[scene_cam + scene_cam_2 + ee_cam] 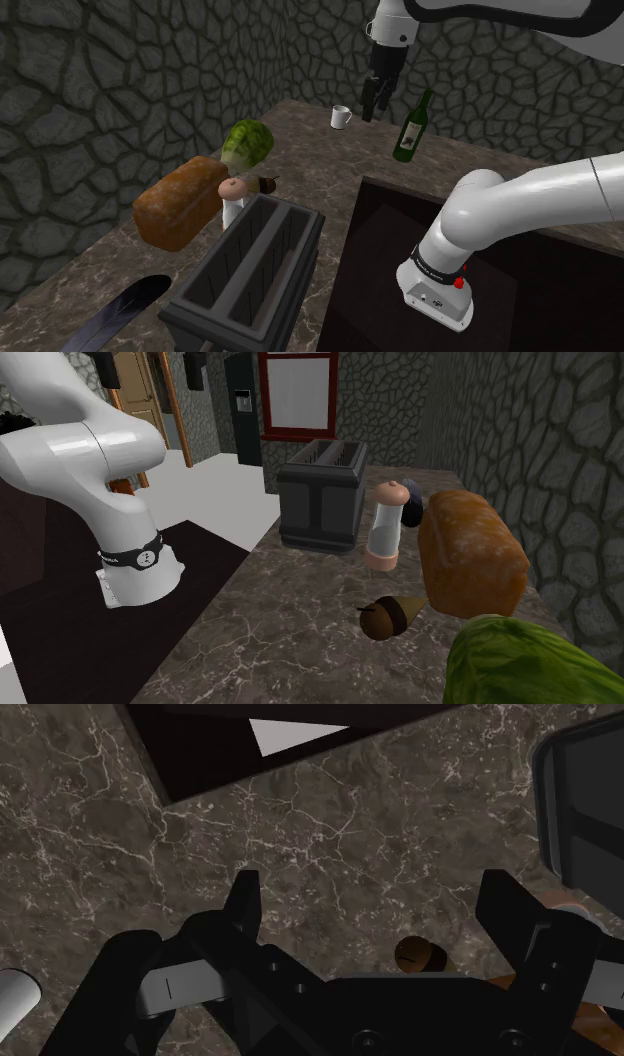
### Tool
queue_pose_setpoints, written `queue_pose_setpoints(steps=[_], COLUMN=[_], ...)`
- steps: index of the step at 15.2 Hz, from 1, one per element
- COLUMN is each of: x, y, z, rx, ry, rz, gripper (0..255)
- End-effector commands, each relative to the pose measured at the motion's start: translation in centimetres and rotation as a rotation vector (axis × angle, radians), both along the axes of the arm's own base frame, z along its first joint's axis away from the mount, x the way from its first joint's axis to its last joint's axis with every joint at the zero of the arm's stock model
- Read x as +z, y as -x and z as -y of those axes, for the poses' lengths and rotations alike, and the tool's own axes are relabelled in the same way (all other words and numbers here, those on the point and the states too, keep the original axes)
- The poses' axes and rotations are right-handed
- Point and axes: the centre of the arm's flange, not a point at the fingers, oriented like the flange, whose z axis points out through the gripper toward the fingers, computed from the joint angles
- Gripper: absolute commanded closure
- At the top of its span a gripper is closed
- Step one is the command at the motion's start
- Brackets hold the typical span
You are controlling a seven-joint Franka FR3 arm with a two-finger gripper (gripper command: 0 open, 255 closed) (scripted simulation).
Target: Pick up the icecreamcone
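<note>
Black jaws sit closest in the wrist view, spread apart and gripping nothing, with a brown marble desk (pixel 330 834) veined in white beneath them. Just past the hand, partly hidden behind its black body, shows the round brown top of the ice cream cone (pixel 418 954). Seen from the shoulder view, the jaws hang in the air over the far part of the desk (pixel 330 170), near a white mug (pixel 341 117) and a green wine bottle (pixel 413 128), and well apart from the ice cream cone (pixel 268 184). The white arm (pixel 500 210) rises from a dark stand (pixel 400 290) at that view's lower right. The second exterior view gives the clearest look at the ice cream cone (pixel 385 617): it lies on its side on the desk (pixel 290 622), a dark brown scoop with the tan cone pointing toward a large loaf of bread (pixel 470 552) just beside it. A leafy green lettuce (pixel 520 662) sits near the cone in that view's lower right corner, and a pale shaker (pixel 385 527) with a pinkish cap stands upright behind the cone, between the loaf and a dark grey two-slot toaster (pixel 320 492). In the shoulder view the loaf (pixel 180 200), the lettuce (pixel 247 142), the shaker (pixel 233 195) and the toaster (pixel 250 270) cluster toward the left, with a long dark blade (pixel 115 310) lying nearest the camera. Rough stone walls (pixel 100 80) surround the desk.
</note>
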Motion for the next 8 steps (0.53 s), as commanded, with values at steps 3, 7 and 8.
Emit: queue_pose_setpoints(steps=[3, 7, 8], x=[-1.8, -5.3, -6.2], y=[-1.9, -5.5, -6.4], z=[-0.5, -1.7, -2.1], rx=[0.039, 0.116, 0.135], ry=[0.001, 0.003, 0.003], rz=[0.001, 0.003, 0.004], gripper=[0, 0, 0])
